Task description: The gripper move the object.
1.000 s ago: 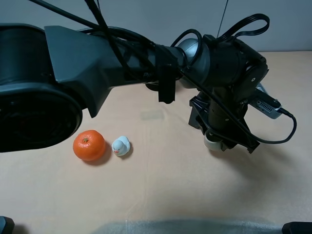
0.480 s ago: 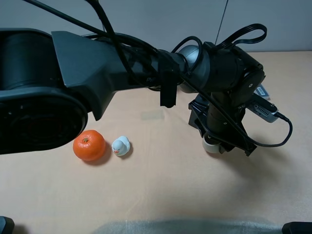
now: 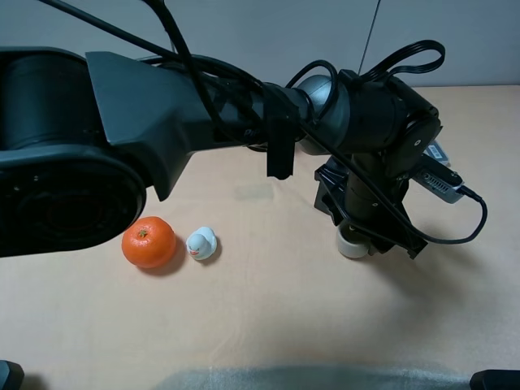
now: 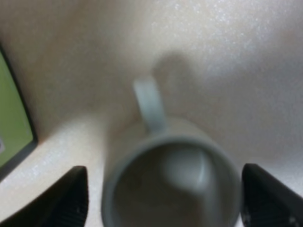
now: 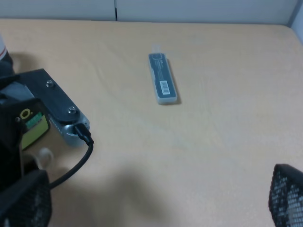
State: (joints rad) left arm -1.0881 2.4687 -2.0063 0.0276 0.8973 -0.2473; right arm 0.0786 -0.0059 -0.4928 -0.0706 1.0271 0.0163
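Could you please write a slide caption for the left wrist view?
Open gripper straddles a small handled cup on the beige table.

My bench: pale beige, matte, soft shadows on it. Grey wall behind the far edge, 2 vertical seams between panels. Light even, diffuse.

Beige table: orange and small duck just beside each other on the left, cup right of centre, flat case well apart.
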